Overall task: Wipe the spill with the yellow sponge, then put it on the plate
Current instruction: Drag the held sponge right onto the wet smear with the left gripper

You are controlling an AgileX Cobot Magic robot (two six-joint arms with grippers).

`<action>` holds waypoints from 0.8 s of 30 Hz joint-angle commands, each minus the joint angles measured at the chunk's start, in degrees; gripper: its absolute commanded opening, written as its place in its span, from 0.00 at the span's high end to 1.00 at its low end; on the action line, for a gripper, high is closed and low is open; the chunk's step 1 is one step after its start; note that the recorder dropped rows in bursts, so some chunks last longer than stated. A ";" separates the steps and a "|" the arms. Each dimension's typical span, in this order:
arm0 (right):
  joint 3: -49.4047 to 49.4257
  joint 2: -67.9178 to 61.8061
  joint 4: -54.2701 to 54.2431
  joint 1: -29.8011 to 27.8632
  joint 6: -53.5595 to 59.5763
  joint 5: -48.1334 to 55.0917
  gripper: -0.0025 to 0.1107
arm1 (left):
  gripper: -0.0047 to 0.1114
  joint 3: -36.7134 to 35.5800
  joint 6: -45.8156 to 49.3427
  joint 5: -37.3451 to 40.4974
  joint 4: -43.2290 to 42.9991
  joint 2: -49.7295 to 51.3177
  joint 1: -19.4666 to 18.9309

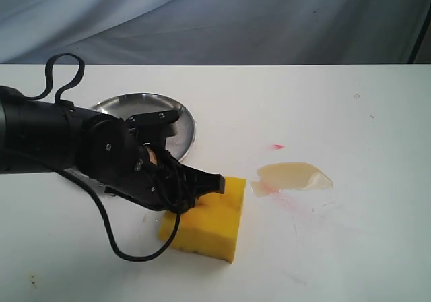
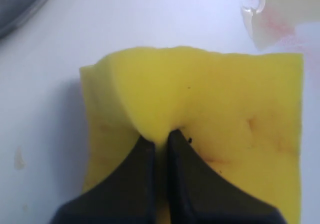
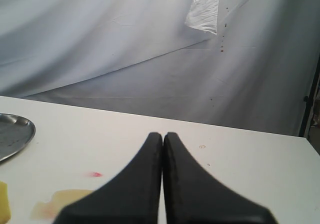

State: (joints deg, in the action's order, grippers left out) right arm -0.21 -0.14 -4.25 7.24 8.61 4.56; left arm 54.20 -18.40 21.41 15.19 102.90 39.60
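The yellow sponge (image 1: 210, 222) lies on the white table, front centre, just left of the spill. My left gripper (image 1: 217, 183) is shut on the yellow sponge, pinching a fold of its top foam (image 2: 200, 109) between both fingers (image 2: 135, 179). The spill (image 1: 295, 176) is a pale beige glossy puddle with pink smears at its left end; its edge shows beyond the sponge (image 2: 272, 14) and again low in the right wrist view (image 3: 55, 203). The steel plate (image 1: 182, 123) sits behind the left arm, partly hidden by it. My right gripper (image 3: 163, 136) is shut on nothing and is absent from the exterior view.
A tiny red dot (image 1: 277, 146) marks the table behind the spill. Faint pinkish streaks (image 1: 300, 211) run right of the sponge. The left arm's black cable (image 1: 118, 248) loops over the table in front. A grey cloth backdrop (image 1: 215, 19) hangs behind the table's far edge.
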 commanded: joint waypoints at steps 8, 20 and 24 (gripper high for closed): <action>0.21 0.14 0.39 -0.47 -0.02 -0.17 0.98 | 0.96 18.07 2.40 4.05 -1.02 8.73 0.65; 0.21 0.14 0.39 -0.47 -0.02 -0.17 0.98 | 0.96 37.18 5.38 16.52 0.25 21.71 1.95; 0.21 0.14 0.39 -0.47 -0.02 -0.17 0.98 | 0.96 40.70 5.66 16.68 1.60 24.08 2.37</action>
State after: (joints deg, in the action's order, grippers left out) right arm -0.21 -0.14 -4.25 7.24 8.61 4.56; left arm 92.61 -13.32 37.78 15.73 125.79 41.45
